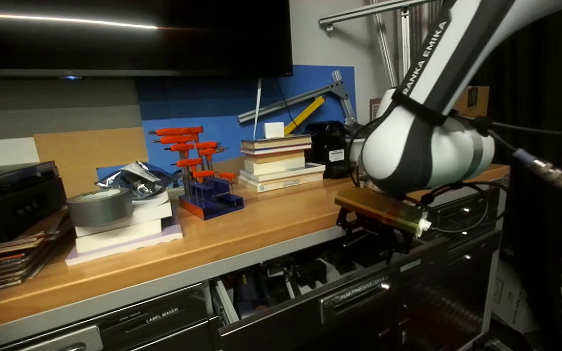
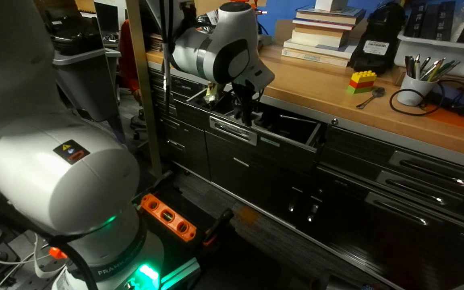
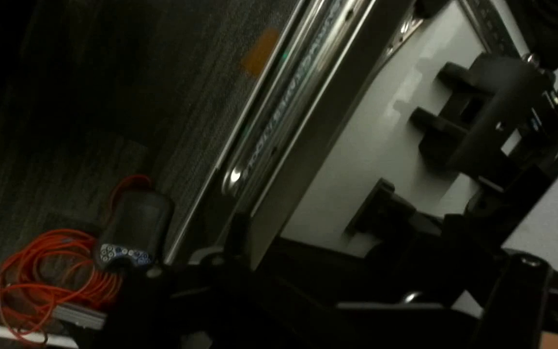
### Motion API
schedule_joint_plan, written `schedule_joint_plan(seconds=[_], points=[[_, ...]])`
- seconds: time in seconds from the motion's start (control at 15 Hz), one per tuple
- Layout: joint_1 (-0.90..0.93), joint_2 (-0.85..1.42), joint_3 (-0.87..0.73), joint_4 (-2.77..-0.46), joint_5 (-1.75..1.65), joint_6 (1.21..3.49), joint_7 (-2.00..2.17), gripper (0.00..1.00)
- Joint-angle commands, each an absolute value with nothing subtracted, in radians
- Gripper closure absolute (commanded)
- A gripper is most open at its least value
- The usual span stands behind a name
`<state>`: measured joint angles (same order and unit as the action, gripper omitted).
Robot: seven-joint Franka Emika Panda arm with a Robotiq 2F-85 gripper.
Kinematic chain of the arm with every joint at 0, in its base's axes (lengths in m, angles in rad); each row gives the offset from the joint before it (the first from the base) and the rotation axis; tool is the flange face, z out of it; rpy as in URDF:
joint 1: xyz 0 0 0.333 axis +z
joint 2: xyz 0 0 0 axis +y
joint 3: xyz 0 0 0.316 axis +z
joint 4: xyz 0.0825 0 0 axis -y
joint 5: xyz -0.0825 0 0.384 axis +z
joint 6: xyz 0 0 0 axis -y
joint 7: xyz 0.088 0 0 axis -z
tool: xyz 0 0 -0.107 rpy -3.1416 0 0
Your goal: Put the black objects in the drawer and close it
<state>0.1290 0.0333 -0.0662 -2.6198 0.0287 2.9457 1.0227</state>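
- Wrist view: claw [image 3: 346, 232] gapes, apparently holding nothing, near the front of the pulled-out drawer [image 3: 351, 165].
- Black objects [image 3: 504, 104] lie inside, up-right of the claw there.
- Closing probably needs a push from outside.

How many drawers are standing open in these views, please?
1: the wide, shallow drawer directly under the wooden counter, seen in both exterior views, with black objects inside. The other visible drawers look shut; some may be hidden behind the arm.

Arm [image 1: 449, 73] slants down to bent wrist [image 1: 393, 151]; claw [image 2: 243, 116] points downward, fingers [image 3: 516, 300] spread apart in wrist view.
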Motion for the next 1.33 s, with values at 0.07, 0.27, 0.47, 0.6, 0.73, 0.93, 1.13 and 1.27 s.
schedule_joint_plan(seconds=[0.07,0.27,0.47,0.6,0.73,0.93,1.13,1.27], points=[[0.051,-0.087,-0.167,-2.605,-0.344,2.851,1.252,0.0],[-0.06,-0.207,-0.093,-2.609,-0.601,2.648,1.502,0.0],[-0.061,-0.27,-0.012,-2.626,-0.717,2.417,1.715,0.0],[-0.04,-0.279,0.039,-2.628,-0.689,2.245,1.766,0.0],[-0.029,-0.258,0.092,-2.613,-0.623,2.086,1.755,0.0],[0.004,-0.208,0.116,-2.589,-0.531,1.916,1.684,0.0],[0.018,-0.156,0.115,-2.582,-0.478,1.875,1.621,0.0],[0.018,-0.124,0.094,-2.592,-0.447,1.925,1.536,0.0]])
